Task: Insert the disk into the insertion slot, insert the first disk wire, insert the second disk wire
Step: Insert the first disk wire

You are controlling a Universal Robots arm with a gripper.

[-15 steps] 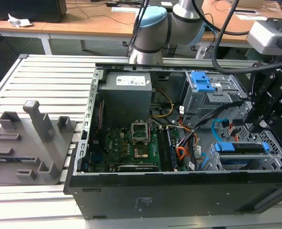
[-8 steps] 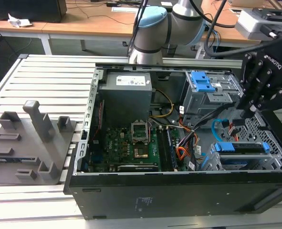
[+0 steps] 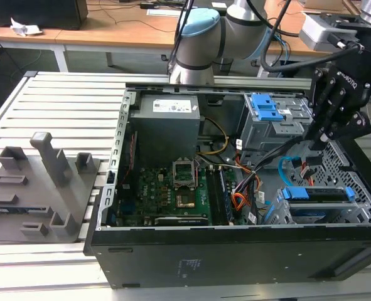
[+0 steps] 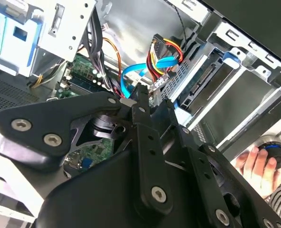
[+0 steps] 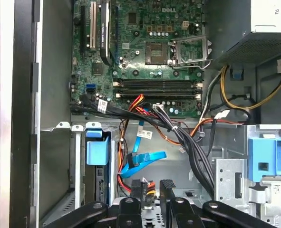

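One disk, in its blue carrier, already sits inside the insertion slot. The gripper hangs close over the looped second disk wire and red-orange first disk wire, likely placed to reach a plug; its claw is partly open.

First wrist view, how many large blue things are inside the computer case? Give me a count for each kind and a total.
disk carrier: 1
data cable: 1
cage latch: 1
Total: 3
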